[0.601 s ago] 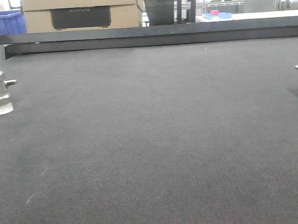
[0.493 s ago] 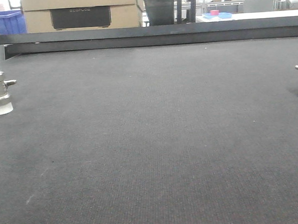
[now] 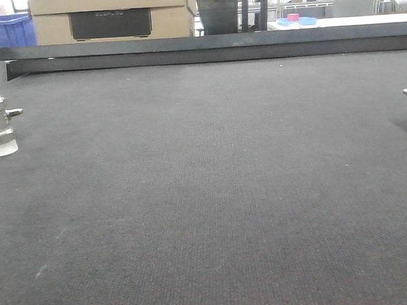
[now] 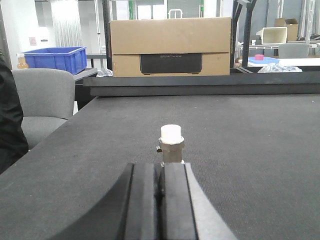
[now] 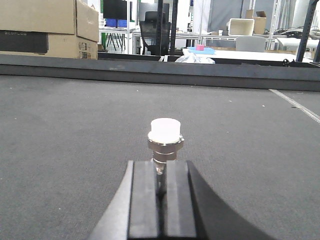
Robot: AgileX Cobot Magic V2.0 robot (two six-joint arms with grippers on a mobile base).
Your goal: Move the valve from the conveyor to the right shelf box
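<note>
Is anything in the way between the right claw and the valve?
No, nothing visible. The valve stands upright on the conveyor straight ahead of the right gripper, which is shut. The valve's foot is hidden behind it.

You see the conveyor [image 3: 212, 193] as a matt, dark grey surface with a fine, slightly rough weave. The valve [image 4: 172, 145] is silvery metal with a soft sheen, capped in smooth white plastic. The left fingers [image 4: 142, 205] look matt black and rubbery.
</note>
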